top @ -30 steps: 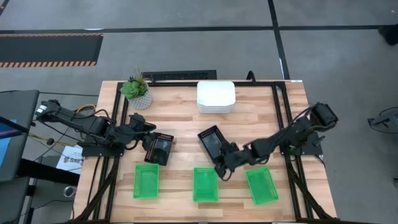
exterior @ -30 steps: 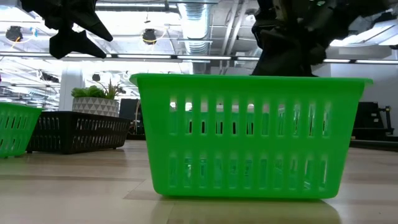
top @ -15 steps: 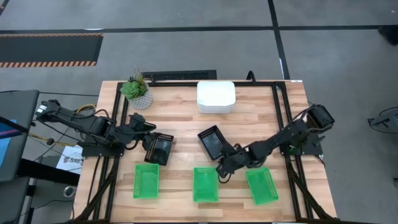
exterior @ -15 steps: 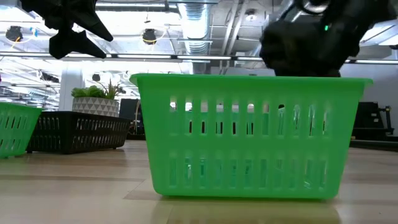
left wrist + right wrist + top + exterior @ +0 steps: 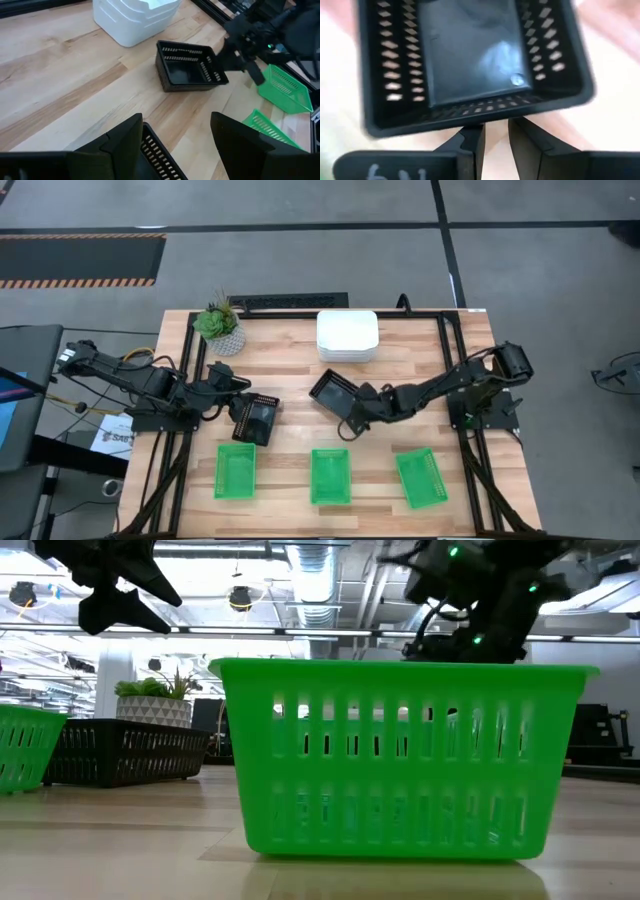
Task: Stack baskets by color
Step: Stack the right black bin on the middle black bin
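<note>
Right gripper (image 5: 352,408) pushes the near wall of a black mesh basket (image 5: 333,395), both fingers outside it. Over the last second the basket has moved from above the middle green basket (image 5: 330,475) toward 10 o'clock, now at table centre, just below the white basket stack (image 5: 347,335). The right arm has moved toward the back of the table. In the left wrist view the basket looks flat on the table.

Left gripper (image 5: 243,412) sits over the other black basket stack (image 5: 259,418) at 9 o'clock of centre, fingers spread around it; whether it touches, I cannot tell. Unmoved.

Green baskets: three in a row along the 6 o'clock edge, still separate.

Reading: the black basket is being pushed and turned on the table; whites look done, greens untouched.
</note>
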Robot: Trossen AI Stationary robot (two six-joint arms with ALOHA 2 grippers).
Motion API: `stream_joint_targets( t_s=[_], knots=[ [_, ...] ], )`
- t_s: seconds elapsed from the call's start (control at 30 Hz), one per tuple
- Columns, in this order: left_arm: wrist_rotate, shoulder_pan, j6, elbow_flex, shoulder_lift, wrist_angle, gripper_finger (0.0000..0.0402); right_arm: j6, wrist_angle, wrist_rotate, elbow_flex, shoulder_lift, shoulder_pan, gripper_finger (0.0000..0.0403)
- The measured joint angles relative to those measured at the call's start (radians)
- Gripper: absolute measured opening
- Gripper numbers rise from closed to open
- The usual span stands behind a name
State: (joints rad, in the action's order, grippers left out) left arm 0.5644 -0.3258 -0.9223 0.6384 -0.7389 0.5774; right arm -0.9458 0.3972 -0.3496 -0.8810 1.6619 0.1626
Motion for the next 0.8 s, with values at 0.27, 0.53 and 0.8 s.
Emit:
stream_joint_targets(
  t_s=[0.27, 0.53, 0.8],
  knots=[
    [-0.007, 0.0, -0.007, 0.0, 0.0, 0.0, 0.0224, 0.065, 0.1, -0.037, 0.0, -0.026, -0.102, 0.0106],
    [-0.008, 0.0, -0.008, 0.0, 0.0, 0.0, 0.0224, 0.058, 0.254, -0.142, 0.0, -0.179, -0.133, 0.0106],
    [-0.001, 0.0, -0.009, 0.0, 0.0, 0.003, 0.0224, 0.056, 0.011, -0.127, 0.0, -0.281, -0.01, 0.0106]
  ],
)
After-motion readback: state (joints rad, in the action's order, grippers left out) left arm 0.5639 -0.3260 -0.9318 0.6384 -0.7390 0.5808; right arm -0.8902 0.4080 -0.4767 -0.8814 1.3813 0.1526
